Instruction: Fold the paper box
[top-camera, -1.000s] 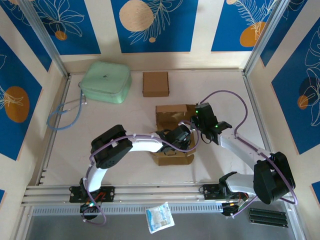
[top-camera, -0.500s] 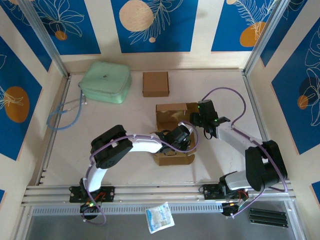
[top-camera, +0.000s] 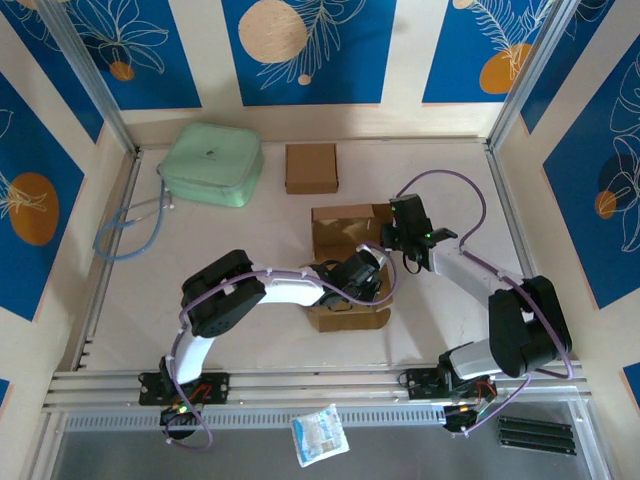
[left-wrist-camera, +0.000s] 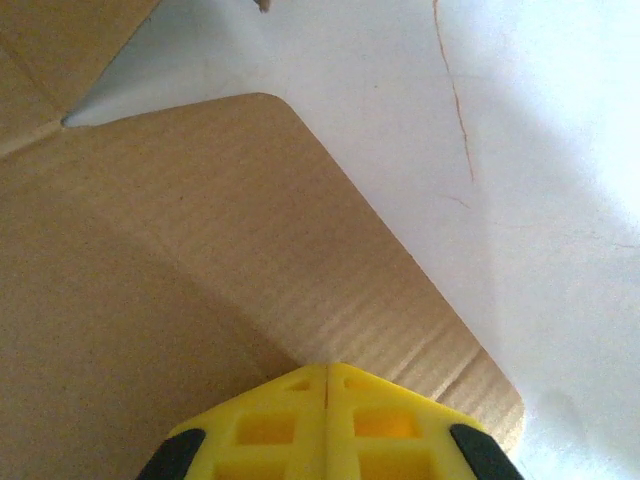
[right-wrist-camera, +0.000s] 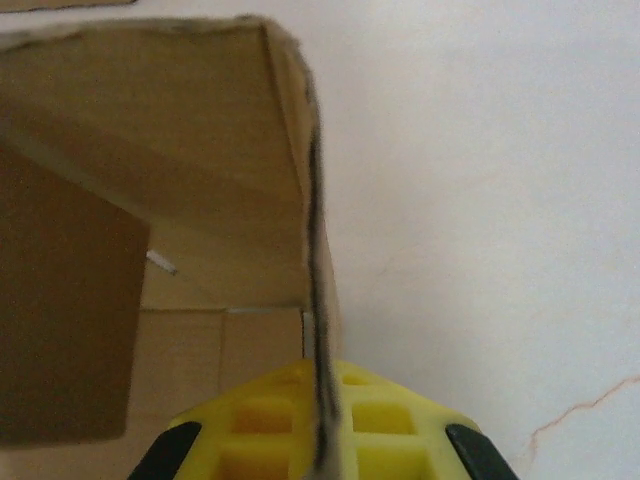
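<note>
Between the jaws of my right gripper (right-wrist-camera: 320, 385) I see the paper box (right-wrist-camera: 190, 160) side wall pinched edge-on. My left gripper (left-wrist-camera: 327, 378) is clenched on nothing, with a rounded flap (left-wrist-camera: 250, 250) just ahead of it.

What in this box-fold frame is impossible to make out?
- Top view: left end effector and arm cover the middle of the paper box.
- Left wrist view: its own fingers hide their contact with the cardboard.
- Right wrist view: bottom edge cuts off the right end effector hold on the box wall.
</note>
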